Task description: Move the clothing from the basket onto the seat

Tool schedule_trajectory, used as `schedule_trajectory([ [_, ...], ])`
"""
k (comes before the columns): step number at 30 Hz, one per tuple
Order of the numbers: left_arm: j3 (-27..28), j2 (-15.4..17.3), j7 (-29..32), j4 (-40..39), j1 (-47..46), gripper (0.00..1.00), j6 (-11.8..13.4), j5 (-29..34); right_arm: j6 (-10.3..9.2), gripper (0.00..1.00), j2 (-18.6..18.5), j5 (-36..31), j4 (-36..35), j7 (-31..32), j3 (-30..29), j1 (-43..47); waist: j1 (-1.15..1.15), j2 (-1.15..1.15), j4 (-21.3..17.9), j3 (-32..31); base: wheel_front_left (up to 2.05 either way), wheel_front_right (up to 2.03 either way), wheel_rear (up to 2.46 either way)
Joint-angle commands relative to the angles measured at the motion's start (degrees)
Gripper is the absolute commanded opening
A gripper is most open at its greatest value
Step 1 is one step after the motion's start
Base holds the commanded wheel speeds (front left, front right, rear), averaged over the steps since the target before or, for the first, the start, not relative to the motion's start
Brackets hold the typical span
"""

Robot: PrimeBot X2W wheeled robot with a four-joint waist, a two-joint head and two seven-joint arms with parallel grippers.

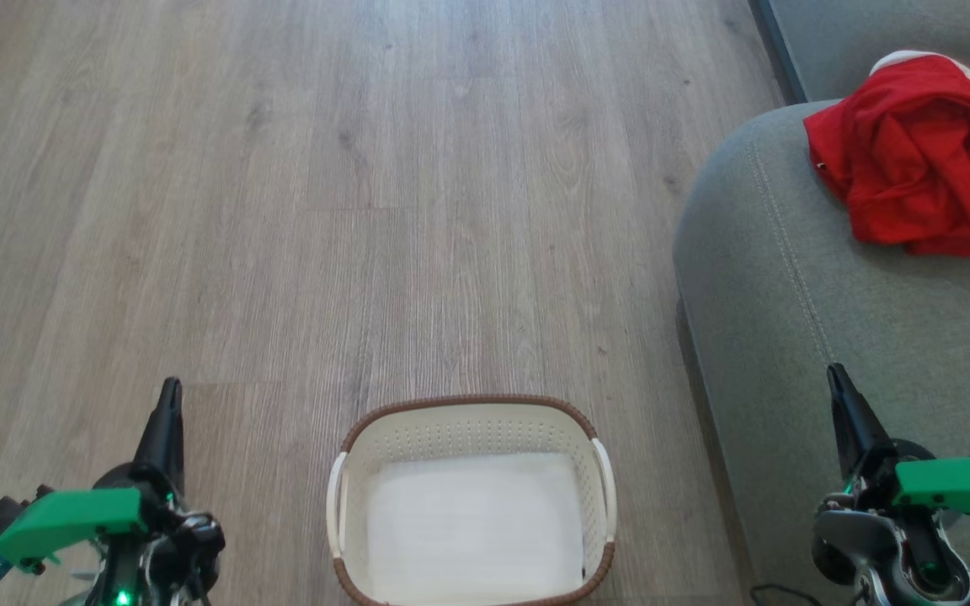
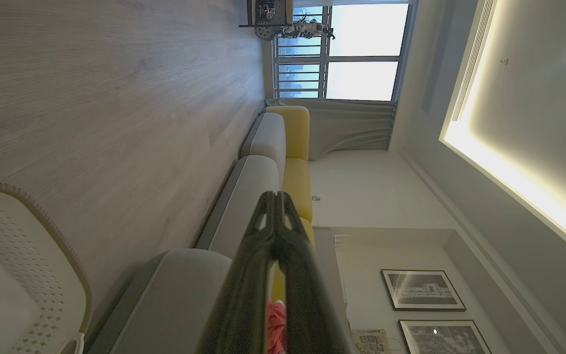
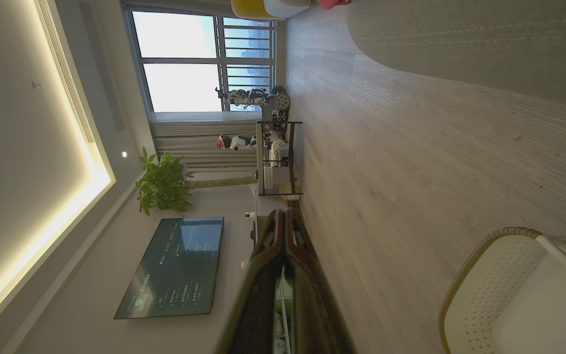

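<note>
Writing first: white lettering on the red jersey (image 1: 914, 160), cut off by the picture's edge, reads to me as "BUL" with a "2" under it. The jersey lies crumpled on the grey sofa (image 1: 788, 295), well apart from the laundry basket (image 1: 468, 412), which stands on the wooden floor (image 1: 367, 210) showing its bare white bottom.

My left gripper (image 1: 170, 391) hangs low over the floor, left of the basket. Its fingers are pressed together, holding nothing and pointing up the head view. My right gripper (image 1: 835, 377) mirrors it over the sofa's front edge, fingers likewise closed and empty.

The left wrist view gives me yellow cushions (image 2: 297, 132), a window (image 2: 361, 49) and two framed pictures (image 2: 423, 290). The right wrist view gives a television (image 3: 175, 265), its screen text too small to read, a potted plant (image 3: 162, 184) and another robot (image 3: 251, 97) by the window.
</note>
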Motion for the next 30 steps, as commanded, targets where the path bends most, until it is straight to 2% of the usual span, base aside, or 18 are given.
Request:
schedule_trajectory([
  [1, 2.0, 0.32, 0.35, -2.06, -2.8, 0.0, -0.37, -0.23, -0.01, 0.0, -0.83, 0.35, -2.17, 0.25, 0.96, -2.85, 0.0, 0.0, 0.01, 0.0, 0.0, 0.0, 0.0],
  [30, 2.1, 0.26, 0.43, -2.06, -2.81, 0.0, -0.37, -0.15, -0.01, 0.0, -0.83, 0.35, -2.17, 0.25, 0.97, -2.85, 0.0, 0.0, 0.01, 0.0, 0.0, 0.0, 0.0],
])
